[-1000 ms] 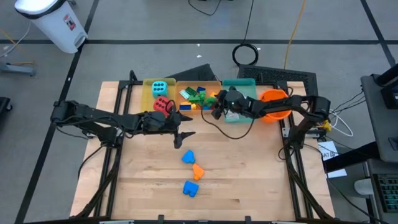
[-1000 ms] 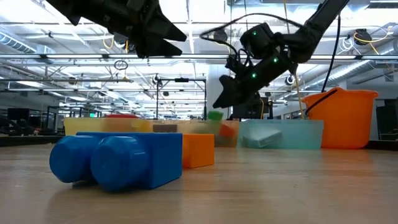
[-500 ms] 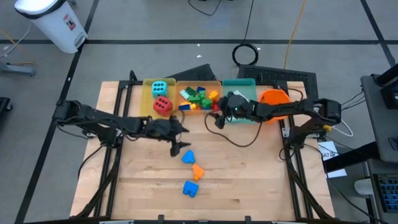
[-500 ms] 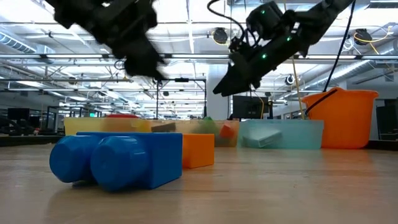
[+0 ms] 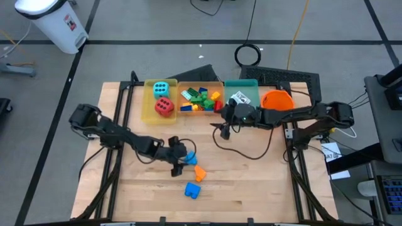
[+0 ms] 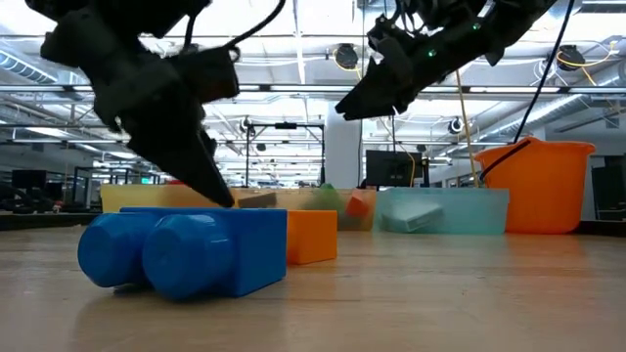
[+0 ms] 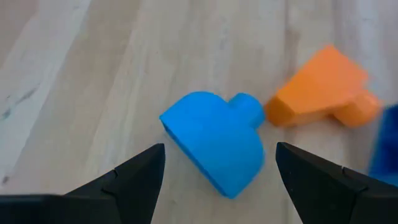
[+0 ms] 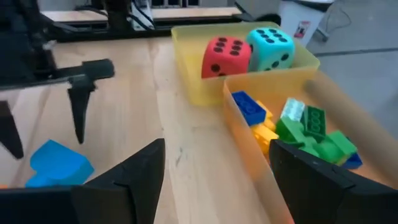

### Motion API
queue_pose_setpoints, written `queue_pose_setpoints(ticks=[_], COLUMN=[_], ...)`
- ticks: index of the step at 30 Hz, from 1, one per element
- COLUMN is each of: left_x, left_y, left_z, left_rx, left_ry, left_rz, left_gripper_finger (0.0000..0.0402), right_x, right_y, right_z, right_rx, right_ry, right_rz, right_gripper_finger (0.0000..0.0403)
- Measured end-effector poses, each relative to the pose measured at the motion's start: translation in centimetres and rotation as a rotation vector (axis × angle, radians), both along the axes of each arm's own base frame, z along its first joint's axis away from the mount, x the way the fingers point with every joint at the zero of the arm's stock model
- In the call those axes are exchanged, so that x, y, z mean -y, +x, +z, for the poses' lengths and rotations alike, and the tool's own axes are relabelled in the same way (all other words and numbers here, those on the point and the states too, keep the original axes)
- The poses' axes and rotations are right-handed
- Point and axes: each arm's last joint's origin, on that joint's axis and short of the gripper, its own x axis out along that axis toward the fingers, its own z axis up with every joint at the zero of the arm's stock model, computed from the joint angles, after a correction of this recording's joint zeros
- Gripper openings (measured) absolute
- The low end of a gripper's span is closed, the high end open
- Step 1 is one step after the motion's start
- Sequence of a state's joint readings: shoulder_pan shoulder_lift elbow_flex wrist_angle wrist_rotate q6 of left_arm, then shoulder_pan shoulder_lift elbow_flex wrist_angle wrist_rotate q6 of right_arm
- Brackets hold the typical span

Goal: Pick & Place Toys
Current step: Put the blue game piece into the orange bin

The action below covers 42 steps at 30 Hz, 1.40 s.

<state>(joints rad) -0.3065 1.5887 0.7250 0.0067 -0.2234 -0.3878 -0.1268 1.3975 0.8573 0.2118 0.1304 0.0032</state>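
Three loose bricks lie flat on the wooden table: a blue brick, an orange brick beside it, and a second blue brick nearer the front edge. My left gripper is open, slanting down, its fingers on either side of the first blue brick without touching it. My right gripper hangs open in the air just in front of the trays. A red die and a cyan die sit in the yellow tray.
An orange tray holds several small bricks, and a teal tray holds a white card pack. An orange bucket stands at the back right. Bare wood lies to the left and right of the loose bricks.
My left gripper has come down toward the table's near edge, tipping its fingers downward, until it straddles the first blue brick. My right gripper has risen and drawn back from above the trays toward the near edge. The bricks have not moved.
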Motion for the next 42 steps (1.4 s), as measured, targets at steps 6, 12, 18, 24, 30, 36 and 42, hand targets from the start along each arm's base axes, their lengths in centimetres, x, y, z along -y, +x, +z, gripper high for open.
queue_pose_setpoints(ticks=[6,12,18,24,30,36,42], left_x=[0.7,0.6,-0.3,-0.8,-0.7,-1.2,-1.7], left_y=[0.7,0.9,1.1,1.2,1.4,2.2,2.3], left_z=[-1.6,-2.1,-2.2,-2.1,-2.0,-1.4,-1.5], left_rx=[0.012,0.021,0.016,0.014,0.025,0.105,0.093], left_ry=[0.016,0.042,0.098,0.132,0.147,0.049,0.113], left_rz=[0.023,0.048,0.079,0.054,0.0,-0.005,-0.064], left_gripper_finger=[0.0312,0.0312,0.0312,0.029,0.0257,0.0272,0.033], right_x=[0.0,-0.4,-0.8,-1.3,-2.3,-2.8,-2.7], right_y=[-0.1,-0.1,0.0,0.0,-0.1,0.0,0.0], right_z=[-0.3,-0.5,-0.4,-0.5,-0.7,-0.6,-0.7], right_rx=[-0.023,-0.031,-0.026,-0.034,-0.058,-0.057,-0.058], right_ry=[0.019,0.061,0.056,0.061,0.063,0.056,0.056], right_rz=[-0.008,-0.015,0.004,0.019,0.051,0.069,0.069], right_gripper_finger=[0.0255,0.0252,0.0251,0.0251,0.0251,0.0251,0.0251])
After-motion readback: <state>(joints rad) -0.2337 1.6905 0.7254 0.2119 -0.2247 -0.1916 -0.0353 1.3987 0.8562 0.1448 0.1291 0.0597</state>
